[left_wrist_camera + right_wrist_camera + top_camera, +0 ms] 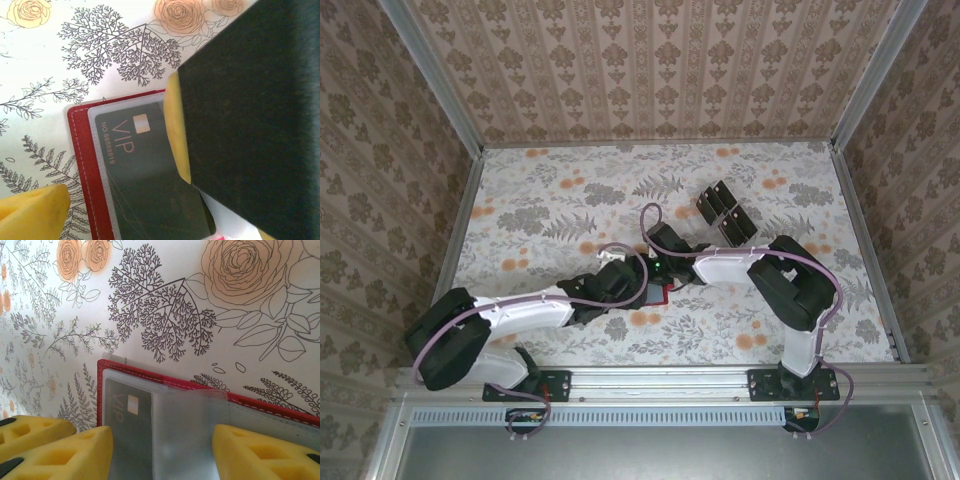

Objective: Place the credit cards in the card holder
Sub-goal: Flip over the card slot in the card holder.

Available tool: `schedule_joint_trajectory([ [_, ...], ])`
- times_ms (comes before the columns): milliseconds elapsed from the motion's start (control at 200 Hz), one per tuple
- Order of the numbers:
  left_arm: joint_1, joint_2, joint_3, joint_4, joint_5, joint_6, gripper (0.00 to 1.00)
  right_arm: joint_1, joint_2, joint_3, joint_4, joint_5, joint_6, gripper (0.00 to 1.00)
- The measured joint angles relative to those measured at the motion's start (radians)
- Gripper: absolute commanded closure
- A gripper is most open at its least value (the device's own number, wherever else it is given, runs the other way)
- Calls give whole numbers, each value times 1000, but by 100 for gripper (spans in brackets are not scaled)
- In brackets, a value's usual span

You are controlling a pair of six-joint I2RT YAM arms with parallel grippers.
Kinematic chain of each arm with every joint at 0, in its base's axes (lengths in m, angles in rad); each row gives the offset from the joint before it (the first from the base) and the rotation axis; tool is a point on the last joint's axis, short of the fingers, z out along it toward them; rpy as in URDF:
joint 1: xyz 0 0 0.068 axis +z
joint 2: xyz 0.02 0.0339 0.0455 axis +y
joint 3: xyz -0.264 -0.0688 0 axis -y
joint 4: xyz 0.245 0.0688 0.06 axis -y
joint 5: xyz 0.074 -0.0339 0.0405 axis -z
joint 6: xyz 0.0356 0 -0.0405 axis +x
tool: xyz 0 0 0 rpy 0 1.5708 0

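Red wallet [82, 165] open and flat on the flowered cloth [540, 215], near the middle of the table, between the two gripper tips. Inside it, behind a clear sleeve [185, 435], one dark card [145, 170] marked VIP, with a pale chip, close to the wallet's stitched edge.

Right gripper [161, 455] directly over the wallet, jaws part-way apart and clamping nothing, one yellow finger [260, 455] at each side of the sleeve. Cannot tell whether the tips touch it.

Left gripper [638, 288] just beside the wallet, jaws spread wide. One of its yellow fingertips [30, 212] over the cloth, next to the wallet's red edge.

Large dark blurred shape [250, 115] with a yellow rim across the right of the left wrist view, covering part of the card. Cannot tell what it is.

Other dark cards [725, 212] grouped at the back right of the table, well apart from the wallet.
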Motion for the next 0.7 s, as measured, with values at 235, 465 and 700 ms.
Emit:
schedule_joint_trajectory([
  [235, 0, 61, 1, 18, -27, 0, 0, 0, -1, 0, 0, -1, 0, 42],
  [465, 0, 66, 0, 22, -44, -2, 0, -17, -30, -27, -3, -7, 0, 41],
  [700, 0, 71, -8, 32, -51, -10, 0, -45, -134, -96, -43, 5, 0, 41],
])
